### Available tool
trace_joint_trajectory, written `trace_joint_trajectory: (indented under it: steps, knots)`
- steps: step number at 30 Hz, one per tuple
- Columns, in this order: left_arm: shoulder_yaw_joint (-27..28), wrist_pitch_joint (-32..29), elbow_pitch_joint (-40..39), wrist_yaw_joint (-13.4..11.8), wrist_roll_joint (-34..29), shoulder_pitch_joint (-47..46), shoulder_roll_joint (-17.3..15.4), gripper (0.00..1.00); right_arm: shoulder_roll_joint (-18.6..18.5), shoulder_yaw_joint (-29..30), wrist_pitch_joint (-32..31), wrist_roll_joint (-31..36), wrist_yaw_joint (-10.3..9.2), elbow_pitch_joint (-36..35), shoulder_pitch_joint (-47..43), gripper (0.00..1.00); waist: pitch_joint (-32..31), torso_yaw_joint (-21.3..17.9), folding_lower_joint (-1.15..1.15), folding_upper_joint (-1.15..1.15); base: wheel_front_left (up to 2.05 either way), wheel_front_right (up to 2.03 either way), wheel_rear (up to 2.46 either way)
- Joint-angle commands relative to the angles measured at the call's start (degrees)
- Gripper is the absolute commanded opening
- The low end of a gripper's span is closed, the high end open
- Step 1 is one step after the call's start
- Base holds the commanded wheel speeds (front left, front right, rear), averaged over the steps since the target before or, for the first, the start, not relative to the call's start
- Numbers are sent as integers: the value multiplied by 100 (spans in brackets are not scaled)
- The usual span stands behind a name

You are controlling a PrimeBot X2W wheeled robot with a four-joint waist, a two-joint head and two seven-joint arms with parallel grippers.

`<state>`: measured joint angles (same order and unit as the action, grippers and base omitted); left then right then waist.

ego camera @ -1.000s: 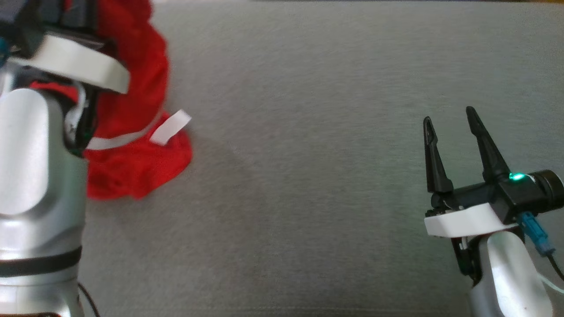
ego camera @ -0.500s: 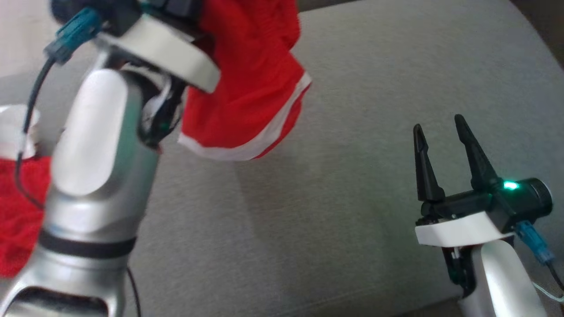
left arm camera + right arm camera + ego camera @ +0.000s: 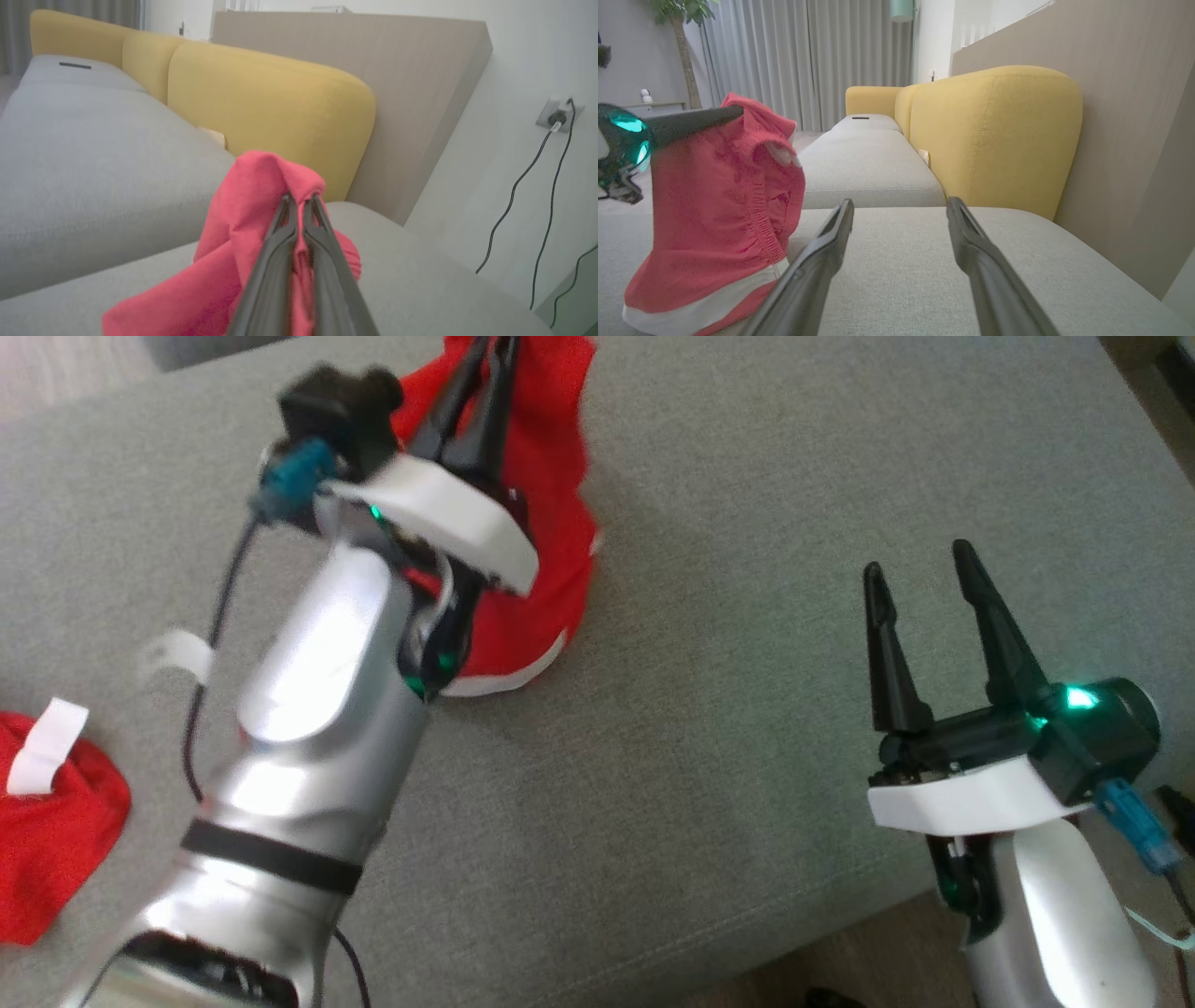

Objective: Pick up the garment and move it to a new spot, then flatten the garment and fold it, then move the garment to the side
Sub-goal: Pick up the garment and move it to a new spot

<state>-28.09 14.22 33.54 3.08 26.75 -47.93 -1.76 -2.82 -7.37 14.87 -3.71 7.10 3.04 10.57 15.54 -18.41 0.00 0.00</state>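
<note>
The garment (image 3: pixel 551 523) is red with a white hem band. It hangs bunched from my left gripper (image 3: pixel 490 350), which is shut on its top fold above the grey cushion (image 3: pixel 747 616). In the left wrist view the two fingers pinch the garment (image 3: pixel 243 219) at the gripper's tips (image 3: pixel 299 201). From the right wrist view the garment (image 3: pixel 719 200) droops from a left gripper finger (image 3: pixel 691 123), its hem at or just over the cushion. My right gripper (image 3: pixel 918 565) stands open and empty to the right, well apart from the cloth, and its tips (image 3: pixel 900 203) hover over bare cushion.
A second red cloth (image 3: pixel 47 840) with a white tab lies at the left edge. The cushion's front edge and the floor (image 3: pixel 840 971) are at the lower right. Yellow backrests (image 3: pixel 994 135) rise behind, with wall cables (image 3: pixel 537 186) beyond.
The head camera has shifted. My left arm has lowered the garment toward the cushion and carried it rightward, toward the middle. The right gripper stays open but has shifted and turned.
</note>
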Motion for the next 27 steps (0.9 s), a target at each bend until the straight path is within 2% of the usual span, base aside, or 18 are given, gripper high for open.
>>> trace_joint_trajectory:
  steps: [1, 7, 8, 9, 10, 18, 27]
  knots:
    - [97, 60, -144, -38, 0, -66, -114, 0, -6, -103, 13, -44, 39, -195, 153, 100, 70, -25, 0, 0, 0, 0, 0]
    - [380, 76, -374, -197, -373, 822, -113, 0, -6, 85, 13, 54, 39, -142, 13, 100, 33, 296, 0, 0, 0, 0, 0]
    - [467, 76, -452, -218, -465, 972, -114, 11, -6, 93, 13, 90, 39, -123, -18, 100, -2, 362, 0, 0, 0, 0, 0]
    - [560, 76, -550, -248, -565, 1128, -114, 41, -6, 112, 13, 125, 39, -102, -51, 100, -58, 441, 0, 0, 0, 0, 0]
    - [663, 76, -649, -278, -640, 1295, -114, 100, -6, 125, 13, 155, 39, -82, -85, 100, -112, 513, 0, 0, 0, 0, 0]
    - [1262, 77, -1605, -389, -1084, 2631, -113, 100, -6, 266, 13, 351, 39, 68, -389, 100, -708, 1169, 0, 0, 0, 0, 0]
    - [1977, 77, -2745, -502, -1509, 4003, -112, 100, -6, 415, 13, 323, 39, 189, -774, 100, -1292, 1737, 0, 0, 0, 0, 0]
